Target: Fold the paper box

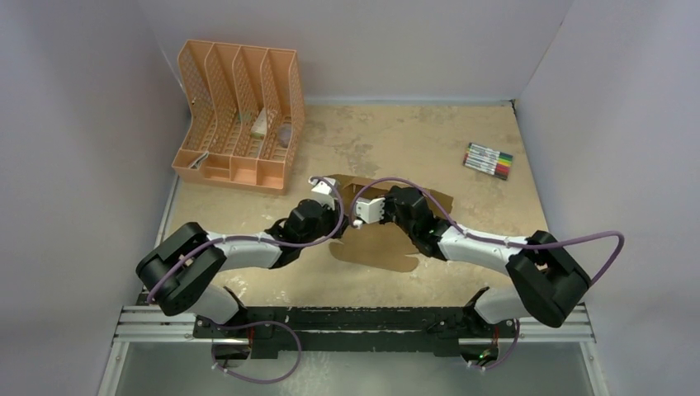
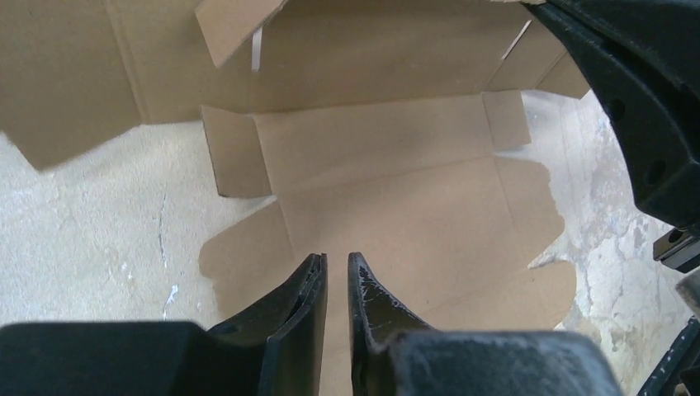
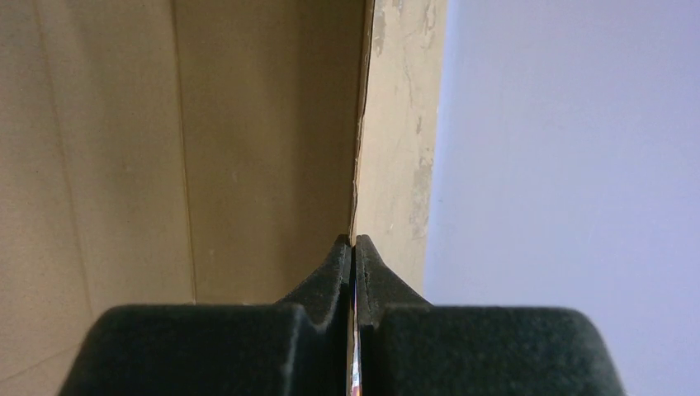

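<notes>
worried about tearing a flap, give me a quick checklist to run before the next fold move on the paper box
1. Right gripper shut on a raised panel edge of the paper box: ok.
2. Left gripper slightly open, nothing between its fingers: ok.
3. Box formed: not ok, most panels lie flat.
4. Organizer and markers apart from the box: ok.
5. How deep the right gripper's hold reaches: cannot tell.

The left arm [image 1: 239, 247] and right arm [image 1: 479, 243] reached inward, wrists close together; the left gripper [image 2: 337, 268] stood slightly parted, gripping nothing; the right gripper [image 3: 353, 243] pinched the paper box [image 3: 264, 124] edge.
</notes>
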You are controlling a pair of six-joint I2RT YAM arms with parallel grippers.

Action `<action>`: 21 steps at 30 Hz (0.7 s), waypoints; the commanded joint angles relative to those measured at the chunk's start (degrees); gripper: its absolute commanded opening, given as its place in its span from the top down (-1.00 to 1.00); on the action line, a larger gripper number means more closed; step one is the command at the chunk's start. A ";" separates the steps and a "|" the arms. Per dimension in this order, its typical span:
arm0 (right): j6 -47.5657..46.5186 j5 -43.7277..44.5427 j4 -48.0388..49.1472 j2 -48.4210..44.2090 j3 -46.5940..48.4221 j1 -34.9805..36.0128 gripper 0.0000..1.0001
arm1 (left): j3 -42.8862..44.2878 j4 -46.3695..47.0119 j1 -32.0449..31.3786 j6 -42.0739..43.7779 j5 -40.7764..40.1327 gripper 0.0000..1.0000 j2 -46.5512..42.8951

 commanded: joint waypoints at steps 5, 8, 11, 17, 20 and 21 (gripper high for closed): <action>-8.22 4.90 17.64 0.65 -6.45 3.24 1.00 | -1.69 1.70 -0.69 -1.62 -0.16 0.56 -4.79; -8.73 4.77 18.13 0.38 -6.89 3.61 1.00 | 1.03 -7.82 -0.36 1.32 -6.74 0.38 -12.71; -9.05 4.42 17.54 -0.72 -6.78 3.83 1.00 | 5.45 -16.02 3.27 4.55 -8.56 0.15 -17.50; -10.30 3.00 15.01 -2.94 -6.64 3.84 1.00 | 17.58 -27.93 13.90 7.81 -5.44 -0.06 -12.62; -10.63 2.50 14.14 -3.75 -6.64 3.92 1.00 | 24.64 -33.33 15.98 9.36 -5.33 -0.06 -6.81; -10.94 2.43 13.82 -3.89 -6.57 3.92 1.00 | 26.43 -34.30 16.78 9.60 -4.32 -0.05 -4.41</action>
